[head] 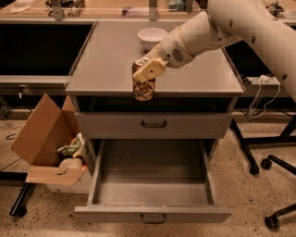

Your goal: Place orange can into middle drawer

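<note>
Surface: a flat grey metal table (111,60) forms the top of a drawer cabinet, matte and bare over most of its area. Behind it runs a light wooden counter (106,10) with small items too indistinct to name. The floor (249,203) is pale speckled stone.

Task items: the small mottled orange can (144,87) with a silver top stands upright at the table's front edge, near the middle, its lower part overlapping the edge line. Whether its base rests on the table cannot be told. The gripper (144,73) is at the can's upper part. Its cream fingers (149,69) pinch the can near the rim, one finger lying across the front face. The white arm (217,25) reaches in from the upper right, crossing the table's right half.

The wide shallow grey metal middle drawer (152,185) is pulled fully out below the can, its interior open to view. The closed grey upper drawer (185,125) with a dark handle sits between the table edge and that open drawer.

Surroundings: a round white bowl (152,36) stands at the table's rear, just behind the gripper, apart from the can. An open brown cardboard box (39,134) holding scraps sits on the floor beside the cabinet's left side. Black wheeled chair bases (270,162) stand to the right, and a white cable (263,92) hangs there.
</note>
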Action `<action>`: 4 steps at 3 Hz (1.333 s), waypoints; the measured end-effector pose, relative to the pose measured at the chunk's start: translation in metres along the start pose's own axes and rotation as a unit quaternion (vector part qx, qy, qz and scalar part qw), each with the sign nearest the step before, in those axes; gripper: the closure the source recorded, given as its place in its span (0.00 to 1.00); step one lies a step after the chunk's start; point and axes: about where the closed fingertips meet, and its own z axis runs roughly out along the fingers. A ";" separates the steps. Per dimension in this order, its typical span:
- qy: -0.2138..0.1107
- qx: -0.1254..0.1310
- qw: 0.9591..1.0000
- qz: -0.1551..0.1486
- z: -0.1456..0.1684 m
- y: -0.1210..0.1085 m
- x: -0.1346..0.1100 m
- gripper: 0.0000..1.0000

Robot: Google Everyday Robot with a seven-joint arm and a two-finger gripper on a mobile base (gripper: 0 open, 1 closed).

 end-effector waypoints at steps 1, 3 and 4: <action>0.000 0.000 1.000 0.000 0.000 0.000 0.000 1.00; 0.078 -0.037 0.992 -0.094 0.033 0.084 0.107 1.00; 0.109 -0.057 0.989 -0.086 0.061 0.108 0.181 1.00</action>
